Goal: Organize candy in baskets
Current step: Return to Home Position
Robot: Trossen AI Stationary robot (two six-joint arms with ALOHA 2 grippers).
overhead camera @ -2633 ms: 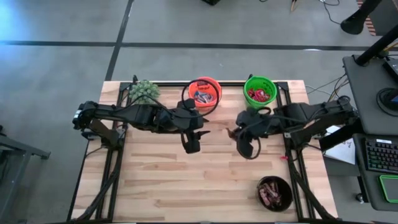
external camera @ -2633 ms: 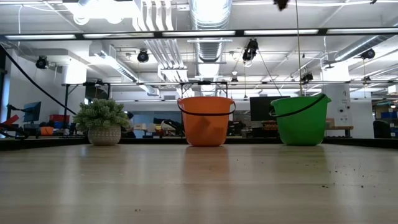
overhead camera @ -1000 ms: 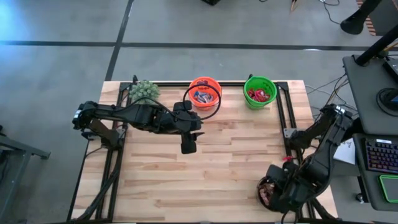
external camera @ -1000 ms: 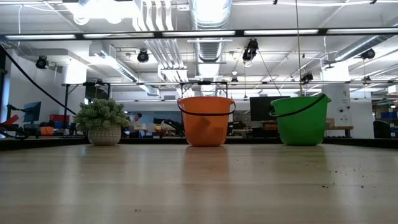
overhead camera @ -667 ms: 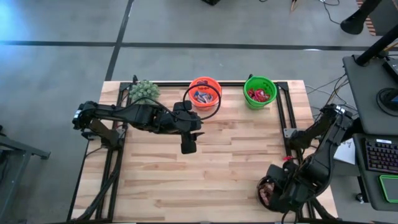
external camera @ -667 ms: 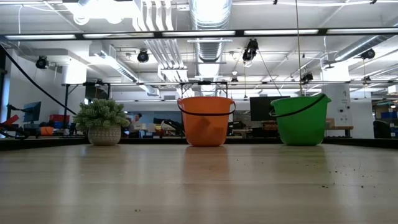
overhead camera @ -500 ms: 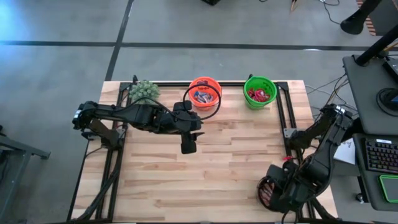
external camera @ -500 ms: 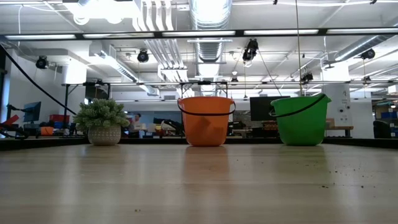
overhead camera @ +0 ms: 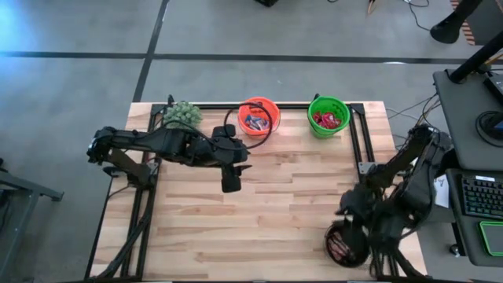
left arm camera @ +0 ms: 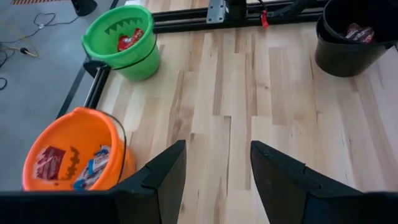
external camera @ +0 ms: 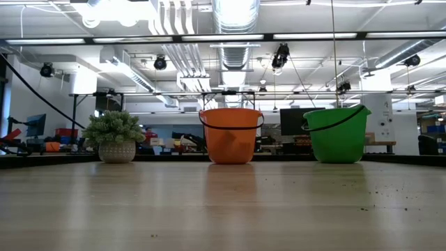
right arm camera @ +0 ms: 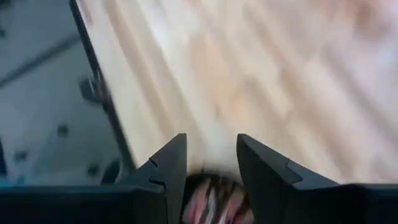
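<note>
Right hand (right arm camera: 211,146), released, hangs over the black bowl (overhead camera: 333,245): raise clear of its rim, then retract. Left hand (left arm camera: 217,146), released, waits over the desk (overhead camera: 283,228).

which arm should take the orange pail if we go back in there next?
Likely left. Its open left gripper hangs over the table just beside the orange pail. The right gripper is over the black bowl, far across the table.
</note>
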